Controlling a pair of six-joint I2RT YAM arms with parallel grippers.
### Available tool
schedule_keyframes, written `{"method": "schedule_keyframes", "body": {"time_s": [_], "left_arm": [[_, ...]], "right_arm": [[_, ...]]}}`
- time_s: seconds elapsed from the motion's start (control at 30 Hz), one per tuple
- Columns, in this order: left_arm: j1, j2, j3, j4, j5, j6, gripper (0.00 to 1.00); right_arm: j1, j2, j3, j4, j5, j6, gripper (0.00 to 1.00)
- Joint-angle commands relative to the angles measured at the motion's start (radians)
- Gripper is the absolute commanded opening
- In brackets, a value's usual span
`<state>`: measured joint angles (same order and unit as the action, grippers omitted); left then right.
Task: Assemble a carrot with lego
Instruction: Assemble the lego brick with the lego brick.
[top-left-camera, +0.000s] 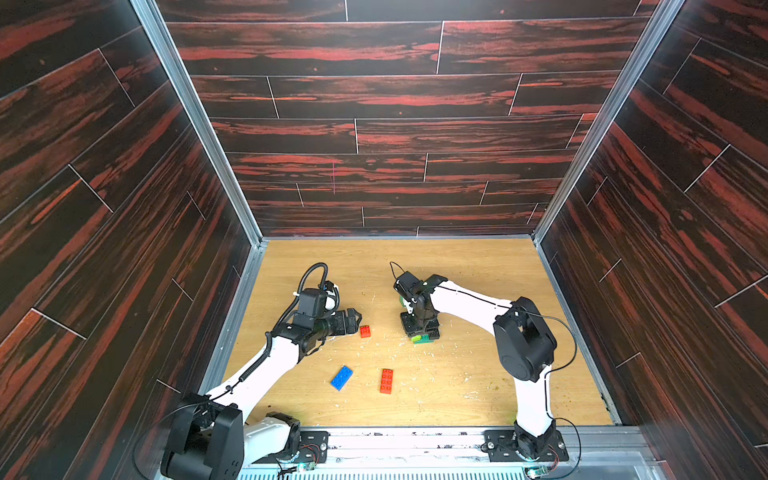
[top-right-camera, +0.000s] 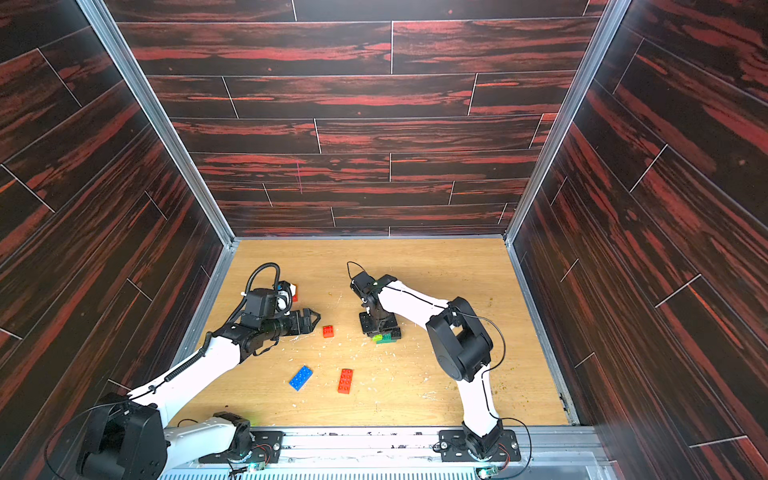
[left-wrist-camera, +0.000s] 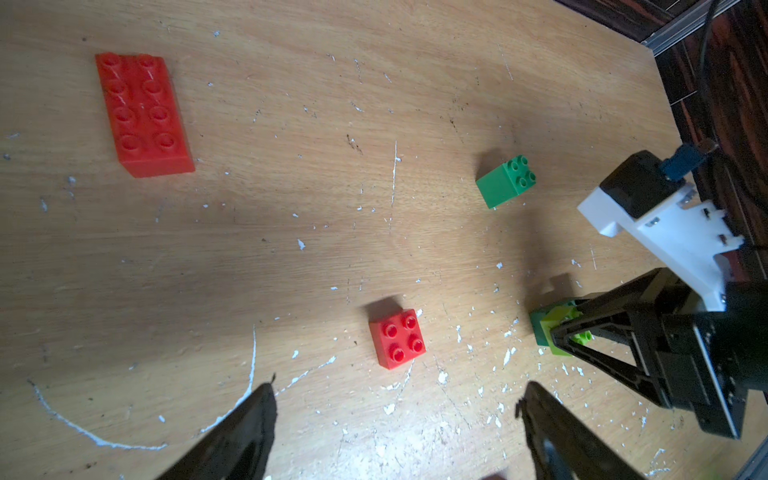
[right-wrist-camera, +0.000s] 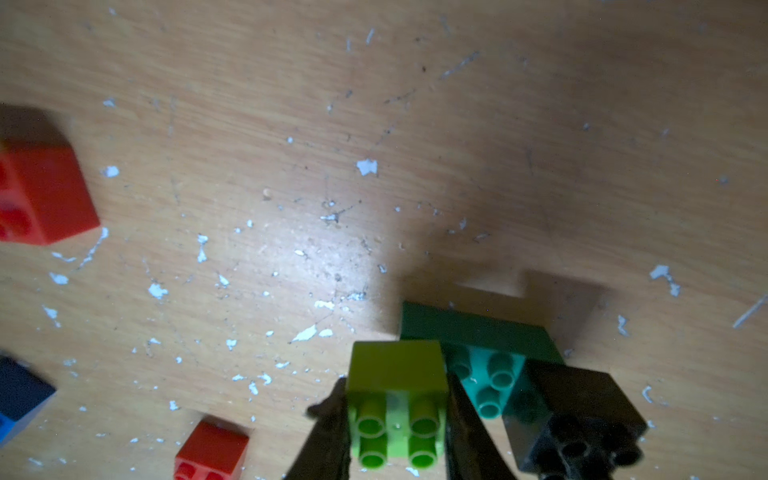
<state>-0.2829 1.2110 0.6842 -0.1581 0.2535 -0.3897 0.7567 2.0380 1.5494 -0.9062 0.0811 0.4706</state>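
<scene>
The pale wooden tabletop, scuffed with white flecks, carries loose bricks in the lower middle of both top views. They are a small red brick, a blue oblong brick and a red oblong brick near it. A teal bar is topped by a lime brick and a black brick. A green brick stands apart.

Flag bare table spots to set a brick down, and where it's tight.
Free: the far strip of table along the back wall; the near patch between the long red brick and the right arm. Crowded: the middle, with the small red brick, the lime brick stack, and the blue brick.
</scene>
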Motion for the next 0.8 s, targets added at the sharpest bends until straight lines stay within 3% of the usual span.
{"method": "schedule_keyframes", "body": {"time_s": [0.0,0.4,0.77], "left_arm": [[-0.004,-0.008,-0.013,-0.006,-0.016,-0.001,0.93],[-0.005,0.000,-0.017,0.006,-0.025,-0.004,0.93],[-0.004,0.002,-0.016,0.012,-0.027,-0.001,0.93]], "right_arm": [[-0.003,0.088,-0.018,-0.031,0.023,0.061,0.17],[-0.003,0.103,-0.038,-0.018,0.073,0.201,0.16],[0.016,0.102,-0.097,0.017,0.104,0.141,0.15]]}}
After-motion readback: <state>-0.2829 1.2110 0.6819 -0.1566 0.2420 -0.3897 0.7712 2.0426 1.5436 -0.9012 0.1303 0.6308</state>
